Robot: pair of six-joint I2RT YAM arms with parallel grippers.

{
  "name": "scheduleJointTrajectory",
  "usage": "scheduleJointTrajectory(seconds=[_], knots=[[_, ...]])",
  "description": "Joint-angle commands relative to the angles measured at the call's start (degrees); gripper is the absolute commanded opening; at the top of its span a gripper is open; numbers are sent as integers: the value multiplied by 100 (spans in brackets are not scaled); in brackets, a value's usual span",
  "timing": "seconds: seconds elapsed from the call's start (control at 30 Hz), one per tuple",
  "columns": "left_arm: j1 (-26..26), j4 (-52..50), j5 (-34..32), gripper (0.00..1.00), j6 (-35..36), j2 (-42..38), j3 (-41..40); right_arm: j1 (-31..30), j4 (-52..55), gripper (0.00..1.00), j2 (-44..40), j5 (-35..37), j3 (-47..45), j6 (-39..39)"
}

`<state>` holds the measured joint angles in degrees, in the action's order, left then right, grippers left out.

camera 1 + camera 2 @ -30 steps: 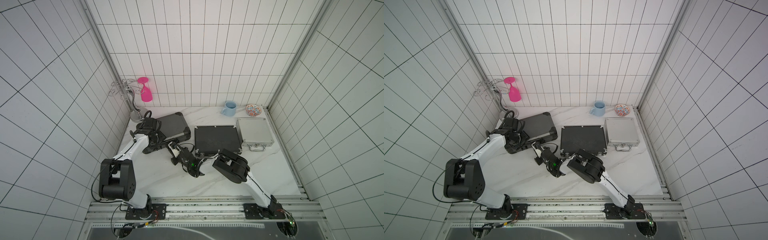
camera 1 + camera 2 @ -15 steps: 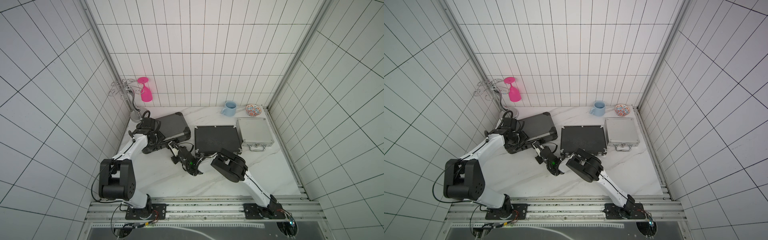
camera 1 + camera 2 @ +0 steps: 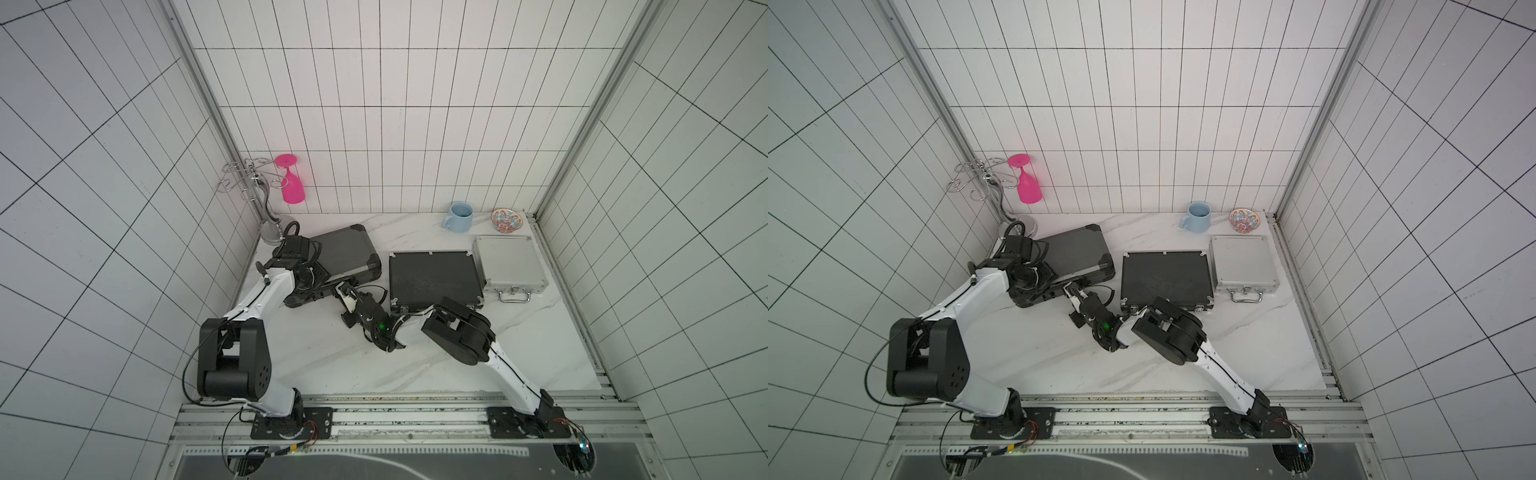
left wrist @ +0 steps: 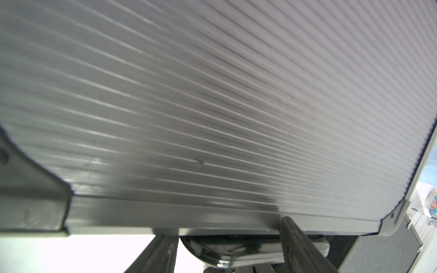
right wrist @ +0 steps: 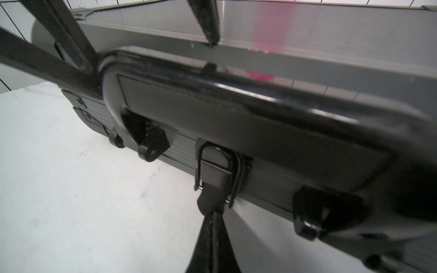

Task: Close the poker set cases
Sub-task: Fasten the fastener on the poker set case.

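- Right wrist view: the right claw (image 5: 211, 203), jaws pinched together and holding nothing, sets its tip against the foot of a wire-looped latch (image 5: 217, 165). The latch sits on the front wall of the large dark-grey case (image 5: 354, 35), directly ahead of the claw, and the glossy black handle (image 5: 236, 94) arches just above the tip.
- Left claw (image 4: 227, 232) sits over the same case's ribbed lid (image 4: 212, 94), its fingers (image 4: 300, 245) spread wide and clamping nothing. They reach past the front edge beside the handle; whether they press on the lid cannot be told.
- Medium black case (image 3: 434, 278) lies lid-down just beyond the right claw's arm. The small silver case (image 3: 509, 262) lies beside it, farther from both claws, and both look closed in both top views.
- Handling, as a judgement: the shell looks rigid and metal-edged, the ribbed lid hard and fairly slick, and the whole case is likely too heavy to shift at a nudge. The lid is best pushed down near its front edge and the latch taken at its flap, where a closed tip could skid off the small, springy part.
- Compared with a second earlier, the right claw has crept slightly closer to the large case's front. The left claw has barely shifted, and all three cases lie where they were.
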<state>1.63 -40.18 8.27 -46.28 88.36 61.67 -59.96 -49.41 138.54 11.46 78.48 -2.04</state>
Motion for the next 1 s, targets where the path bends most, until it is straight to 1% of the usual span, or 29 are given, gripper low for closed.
scheduleJointTrajectory(seconds=[0.0,0.1,0.33,0.43,0.5,0.6,0.67,0.7,0.8,0.97], knots=[[66,687,78,65,293,469,-308,40,-129,0,84,14,487,103],[47,691,78,65,299,470,-335,37,-403,0,-56,30,285,73],[29,696,87,65,296,439,-313,21,-387,0,-143,110,98,46],[28,696,96,65,294,437,-313,19,-310,0,-83,102,178,21],[31,696,104,65,291,435,-322,18,-6,0,53,61,448,-13],[22,671,105,65,317,442,-322,131,1042,0,599,-148,1437,-225],[13,652,104,65,332,426,-313,189,1542,0,882,-56,1903,-261],[13,652,103,65,340,420,-313,227,1625,0,920,-37,1985,-282],[12,661,131,65,344,434,-308,312,1557,0,843,-126,1894,-382],[-4,688,148,65,326,437,-313,280,409,0,313,-42,826,-343]])
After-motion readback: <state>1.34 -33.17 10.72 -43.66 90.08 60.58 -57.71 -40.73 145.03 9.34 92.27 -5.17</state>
